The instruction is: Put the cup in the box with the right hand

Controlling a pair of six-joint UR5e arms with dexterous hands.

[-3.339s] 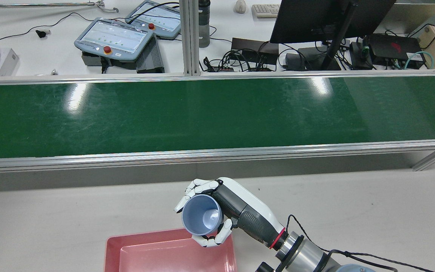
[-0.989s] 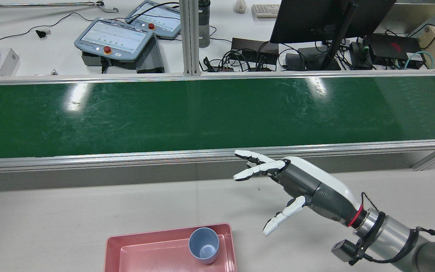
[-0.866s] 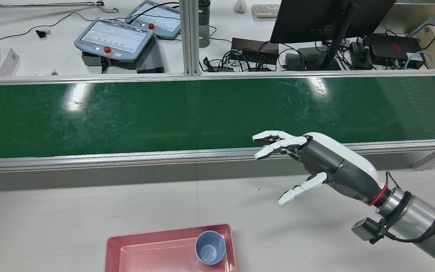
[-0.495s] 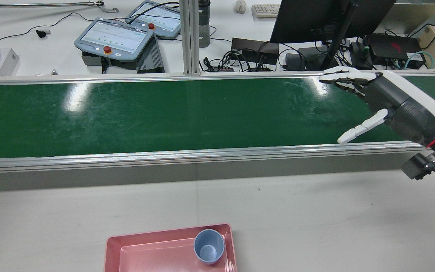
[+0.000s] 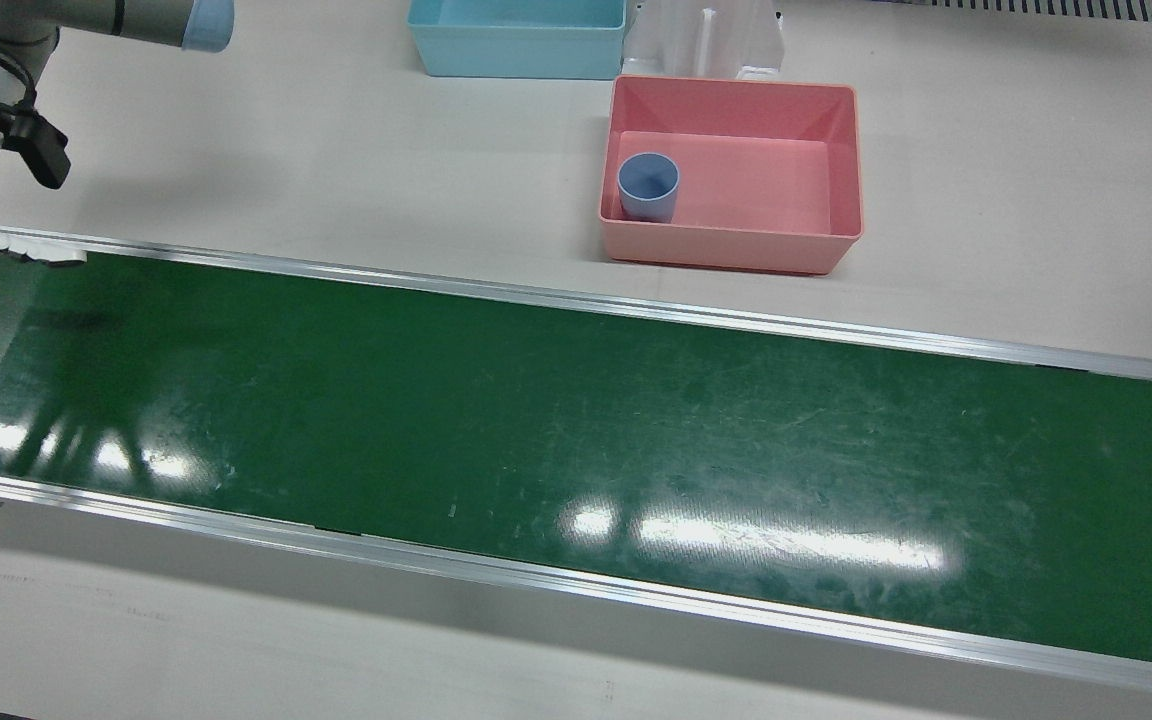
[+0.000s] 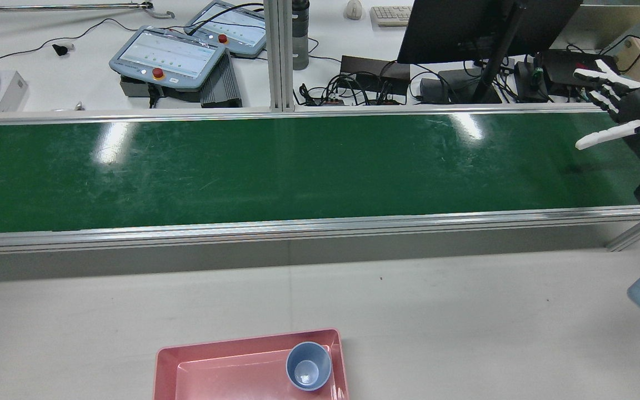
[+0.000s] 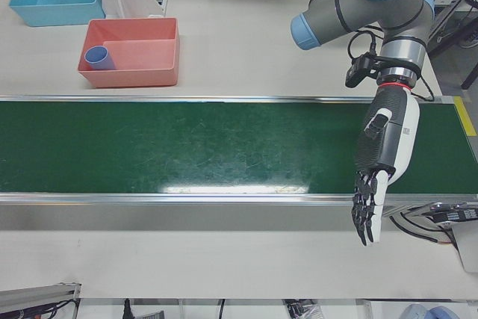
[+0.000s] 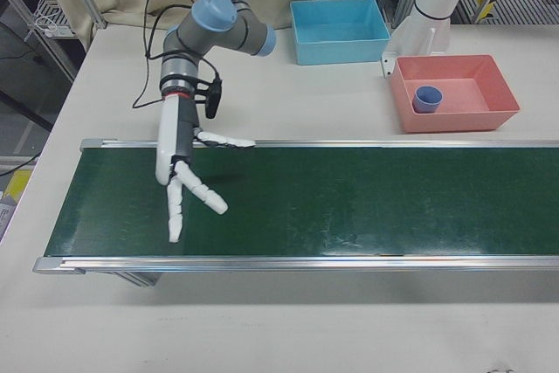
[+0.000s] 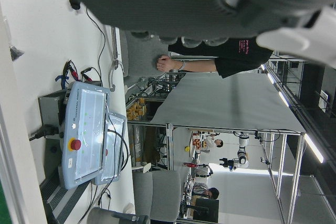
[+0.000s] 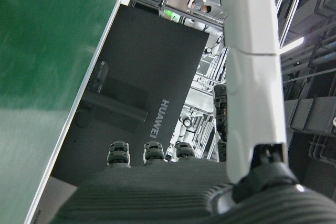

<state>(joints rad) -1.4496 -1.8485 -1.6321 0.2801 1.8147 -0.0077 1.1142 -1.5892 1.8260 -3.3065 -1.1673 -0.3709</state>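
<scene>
A small blue plastic cup [image 6: 309, 365] stands upright, mouth up, inside a shallow pink plastic box [image 6: 186, 355] on the pale grey counter [image 6: 464, 311], tucked into the box's corner nearest the long green conveyor belt [image 6: 275, 166]. In the front view the cup [image 5: 648, 186] sits against the box's [image 5: 826, 240] left wall, with the rest of the box floor bare.

The right robot hand [image 6: 617, 111] hangs above the far right end of the belt in the rear view, well apart from the box, its white fingers [image 6: 603, 139] spread wide and holding nothing. The right-front view shows the same robot hand [image 8: 179, 168] stretched over the belt's end, palm sideways, fingers splayed out towards the middle of the belt.

The left robot hand [image 7: 379, 162] reaches across the opposite end of the belt in the left-front view, its fingers [image 7: 366, 214] extended fairly straight and close together past the belt's outer rail, empty.

A light blue plastic bin [image 5: 516, 40] stands on the counter just beyond the pink box, beside a white arm pedestal [image 5: 706, 40]. Beyond the belt in the rear view, two teach pendants [image 6: 167, 55] and a dark monitor [image 6: 464, 28] crowd a white desk [image 6: 48, 78].
</scene>
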